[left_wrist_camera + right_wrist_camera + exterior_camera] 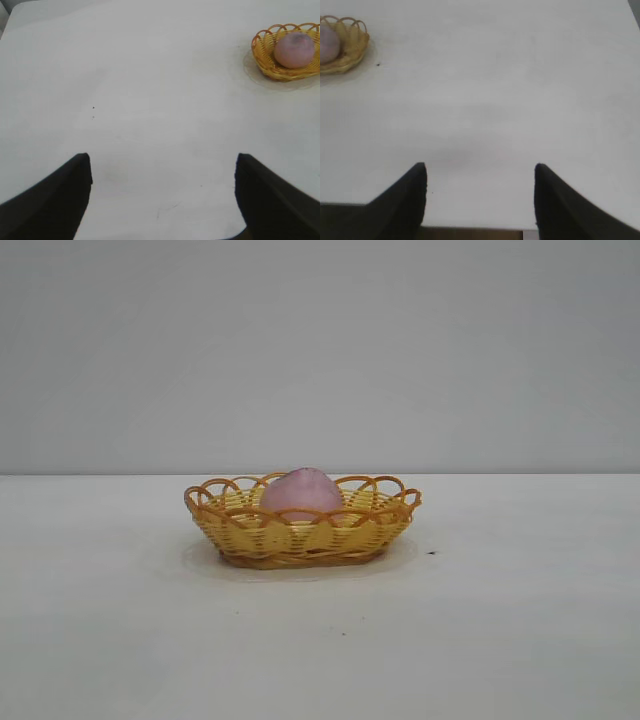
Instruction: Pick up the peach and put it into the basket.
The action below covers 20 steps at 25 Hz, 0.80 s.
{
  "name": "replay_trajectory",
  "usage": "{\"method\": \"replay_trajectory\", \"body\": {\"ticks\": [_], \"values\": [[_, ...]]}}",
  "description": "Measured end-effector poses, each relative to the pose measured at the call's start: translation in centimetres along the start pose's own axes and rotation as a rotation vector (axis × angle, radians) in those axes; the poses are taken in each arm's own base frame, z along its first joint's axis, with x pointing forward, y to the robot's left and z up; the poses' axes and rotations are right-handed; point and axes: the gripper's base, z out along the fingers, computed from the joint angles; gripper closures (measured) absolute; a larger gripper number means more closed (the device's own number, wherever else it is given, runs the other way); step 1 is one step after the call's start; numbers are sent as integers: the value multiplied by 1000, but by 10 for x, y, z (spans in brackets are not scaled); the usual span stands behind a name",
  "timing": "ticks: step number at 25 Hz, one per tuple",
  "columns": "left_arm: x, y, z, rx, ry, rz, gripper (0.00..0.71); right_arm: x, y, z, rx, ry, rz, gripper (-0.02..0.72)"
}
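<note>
The peach [301, 493] is seated in the basket [300, 536] (matte, likely light; best gripped across its widest girth). Left gripper [162, 195] and right gripper [480, 197] stand apart, empty.

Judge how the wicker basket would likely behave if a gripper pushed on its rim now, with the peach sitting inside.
The basket is shallow with a wide flat base, so it would probably slide on the smooth table rather than tip. Its open woven loops look light and may flex. The rounded peach inside adds some weight but could rock against the wall.
</note>
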Motion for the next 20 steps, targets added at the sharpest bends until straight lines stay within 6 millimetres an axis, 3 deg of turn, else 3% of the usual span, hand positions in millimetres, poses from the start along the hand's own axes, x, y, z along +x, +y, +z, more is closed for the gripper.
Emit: {"method": "replay_trajectory", "body": {"ticks": [20], "values": [[0, 0, 0, 0, 0, 0, 189, -1, 0, 2, 1, -16, 4, 300]]}}
